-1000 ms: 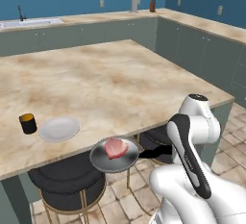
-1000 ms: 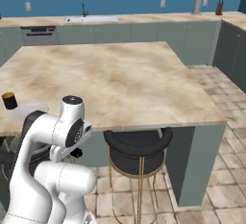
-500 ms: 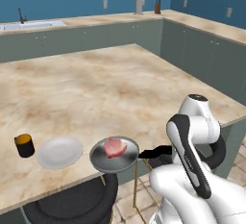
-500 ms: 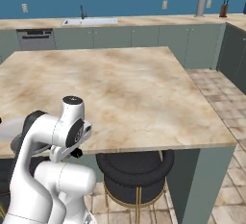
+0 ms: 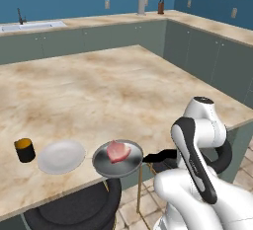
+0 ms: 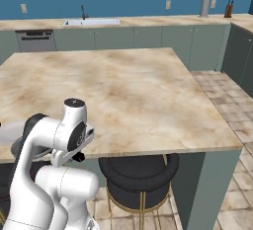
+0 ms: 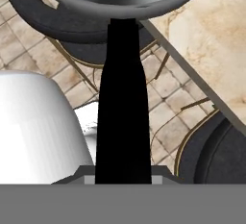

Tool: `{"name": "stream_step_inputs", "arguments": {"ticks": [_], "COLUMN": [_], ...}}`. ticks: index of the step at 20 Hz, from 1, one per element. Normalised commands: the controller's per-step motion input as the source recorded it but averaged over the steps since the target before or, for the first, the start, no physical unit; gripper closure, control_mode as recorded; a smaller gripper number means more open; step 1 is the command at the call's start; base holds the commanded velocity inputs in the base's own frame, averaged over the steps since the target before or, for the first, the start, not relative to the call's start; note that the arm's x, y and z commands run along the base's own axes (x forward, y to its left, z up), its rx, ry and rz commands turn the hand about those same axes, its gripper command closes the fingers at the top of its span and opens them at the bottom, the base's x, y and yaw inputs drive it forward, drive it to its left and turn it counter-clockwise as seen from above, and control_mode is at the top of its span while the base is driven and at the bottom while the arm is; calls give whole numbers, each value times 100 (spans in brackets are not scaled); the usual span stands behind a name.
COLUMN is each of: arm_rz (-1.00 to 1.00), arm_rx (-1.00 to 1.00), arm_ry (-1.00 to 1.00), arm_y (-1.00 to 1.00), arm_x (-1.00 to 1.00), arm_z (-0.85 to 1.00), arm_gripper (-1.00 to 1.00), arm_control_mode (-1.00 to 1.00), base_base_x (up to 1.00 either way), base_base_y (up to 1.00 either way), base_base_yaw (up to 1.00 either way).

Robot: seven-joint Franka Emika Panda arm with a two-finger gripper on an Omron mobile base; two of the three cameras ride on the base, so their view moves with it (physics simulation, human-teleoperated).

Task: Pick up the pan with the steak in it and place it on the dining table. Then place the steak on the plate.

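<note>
At the near edge of the dining table [image 5: 99, 81], holding the pan [image 5: 117, 159] level by its black handle [image 7: 122, 98], with the bowl sitting half over the stone top and half over the gap beyond the edge. Carrying the steak [image 5: 118, 151] inside the pan, lying flat near the middle. Clamping the gripper [image 5: 170, 154] around the far end of the handle; from the hand view, seeing the handle running straight up between the finger tips [image 7: 84, 177] to the grey rim of the pan. Leaving the plate [image 5: 62, 156] on the table just beside the pan, on its left in the left base view, not clearly touching it. Standing a small black-and-orange cup [image 5: 24, 150] beside the plate, farther left again. Showing black round stools [image 5: 74, 209] under the table edge, directly below the pan, with tiled floor [image 7: 163, 88] around their legs. Reaching the white arm [image 6: 54, 140] forward from the base, elbow raised beside the table edge. Lining the back wall with a counter and a sink [image 6: 91, 21].
</note>
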Motion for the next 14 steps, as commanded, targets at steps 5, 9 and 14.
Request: {"name": "stream_step_inputs", "arguments": {"ticks": [5, 9, 14], "arm_rz": [0, -1, -3], "arm_rx": [1, 3, 1], "arm_ry": [0, 0, 0], "arm_y": [-12, -20, -9], "arm_x": [53, 78, 69], "arm_z": [0, 0, 0], "arm_gripper": [100, 100, 100], "arm_control_mode": [-100, -100, -100], "base_base_x": [1, 0, 0], "base_base_y": [0, 0, 0], "base_base_yaw": [0, 0, 0]}}
